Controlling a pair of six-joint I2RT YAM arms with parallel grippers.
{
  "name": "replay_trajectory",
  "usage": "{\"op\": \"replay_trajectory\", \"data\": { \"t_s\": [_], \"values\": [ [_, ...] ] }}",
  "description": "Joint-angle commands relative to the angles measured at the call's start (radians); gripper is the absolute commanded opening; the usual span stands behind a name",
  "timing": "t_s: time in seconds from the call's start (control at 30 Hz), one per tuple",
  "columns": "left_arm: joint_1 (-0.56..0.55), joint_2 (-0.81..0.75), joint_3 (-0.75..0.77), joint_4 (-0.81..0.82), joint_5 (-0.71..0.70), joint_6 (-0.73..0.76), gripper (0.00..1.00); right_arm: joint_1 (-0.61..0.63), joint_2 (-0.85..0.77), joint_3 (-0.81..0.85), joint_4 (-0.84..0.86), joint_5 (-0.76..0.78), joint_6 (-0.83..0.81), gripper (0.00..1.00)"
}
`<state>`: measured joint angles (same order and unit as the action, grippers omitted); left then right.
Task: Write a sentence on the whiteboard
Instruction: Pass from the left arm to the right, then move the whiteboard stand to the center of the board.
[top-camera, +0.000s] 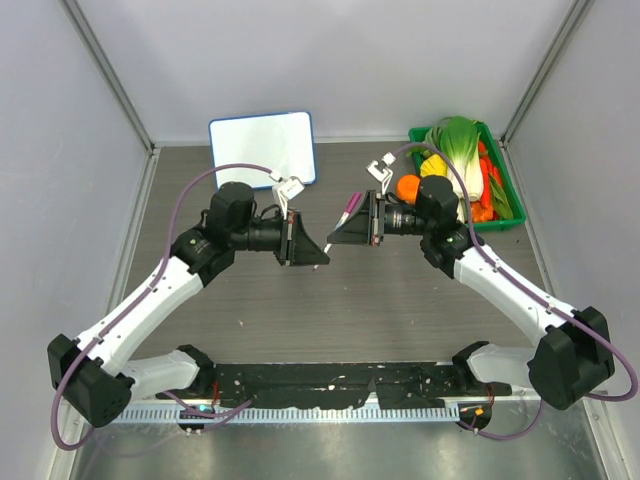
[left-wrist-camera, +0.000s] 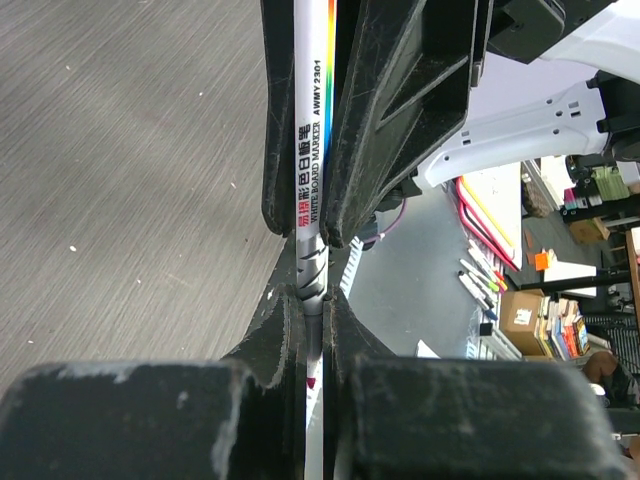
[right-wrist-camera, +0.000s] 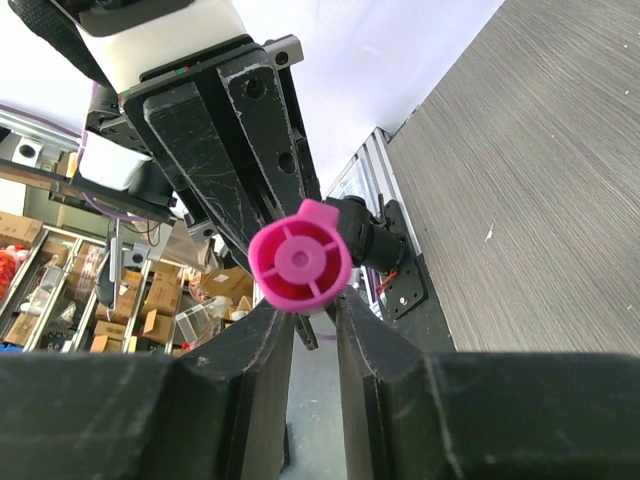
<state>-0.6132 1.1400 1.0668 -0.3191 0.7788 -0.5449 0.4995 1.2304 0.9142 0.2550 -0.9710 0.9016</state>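
Pink plastic is seen at one end of the marker (left-wrist-camera: 310, 110): that is its cap (right-wrist-camera: 300, 262), and the rest is a thin white stick with print on it. The marker is held up in the air between the two tools, above the table (top-camera: 400, 310). It is held by the left gripper (left-wrist-camera: 312, 310), whose fingers are shut on the white part away from the cap. The right gripper (right-wrist-camera: 315, 322) is set with its fingers narrow, one on each side of the marker close to the cap. It cannot be told if they are pressing on it yet. The whiteboard (top-camera: 262, 150) sits on the far side of the left gripper, well apart from both tools, and no writing can be seen on it. The marker is judged to be light and stiff, so it will not bend. It is also round and smooth, so it may slip or spin if it is held loosely. The cap is likely stuck on firmly and is best taken by its sides and pulled straight off. The board is judged to be light too, so it may slide if it is pushed hard by the tip.
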Motion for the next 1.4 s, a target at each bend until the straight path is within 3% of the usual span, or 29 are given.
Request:
{"op": "replay_trajectory", "data": {
  "t_s": [0.0, 0.2, 0.4, 0.47, 0.5, 0.6, 0.63, 0.7, 0.77, 0.87, 0.97, 1.1, 1.37],
  "values": [
    [-0.002, -0.034, -0.002, 0.006, 0.027, 0.014, 0.0, 0.002, -0.006, 0.006, 0.085, -0.009, 0.026, 0.29],
    [-0.005, -0.046, -0.018, 0.009, 0.036, 0.01, 0.0, -0.003, 0.012, 0.008, 0.158, -0.02, 0.079, 0.29],
    [-0.002, -0.042, -0.024, 0.018, 0.028, 0.011, 0.0, -0.003, 0.017, 0.038, 0.071, -0.049, 0.017, 0.24],
    [-0.003, -0.036, -0.019, 0.018, 0.031, 0.011, 0.0, -0.003, 0.009, 0.041, 0.032, -0.051, -0.016, 0.14],
    [-0.003, -0.034, -0.018, 0.02, 0.033, 0.013, 0.0, -0.003, 0.006, 0.043, 0.015, -0.049, -0.024, 0.03],
    [-0.005, -0.026, -0.018, 0.022, 0.028, 0.013, 0.0, -0.001, 0.003, 0.043, -0.023, -0.034, -0.055, 0.01],
    [-0.005, -0.026, -0.018, 0.022, 0.019, 0.013, 0.08, -0.003, -0.002, 0.041, -0.025, -0.02, -0.056, 0.01],
    [-0.003, -0.028, -0.022, 0.02, -0.006, 0.01, 0.45, -0.001, 0.0, 0.046, -0.046, 0.004, -0.073, 0.01],
    [-0.003, -0.036, -0.031, 0.015, -0.056, 0.014, 0.72, -0.004, 0.004, 0.061, -0.097, 0.044, -0.116, 0.01],
    [0.0, -0.046, -0.06, 0.029, -0.174, 0.013, 0.91, -0.01, 0.011, 0.1, -0.286, 0.153, -0.213, 0.01],
    [0.018, -0.036, -0.09, 0.048, -0.3, -0.001, 0.99, -0.024, 0.009, 0.127, -0.399, 0.306, -0.285, 0.01],
    [0.082, 0.032, -0.097, 0.041, -0.397, -0.036, 1.0, -0.078, -0.011, 0.106, -0.454, 0.402, -0.283, 0.01],
    [0.217, 0.254, -0.013, -0.038, -0.611, -0.018, 1.0, -0.159, -0.008, 0.071, -0.487, 0.419, -0.306, 0.01]
  ]
}}
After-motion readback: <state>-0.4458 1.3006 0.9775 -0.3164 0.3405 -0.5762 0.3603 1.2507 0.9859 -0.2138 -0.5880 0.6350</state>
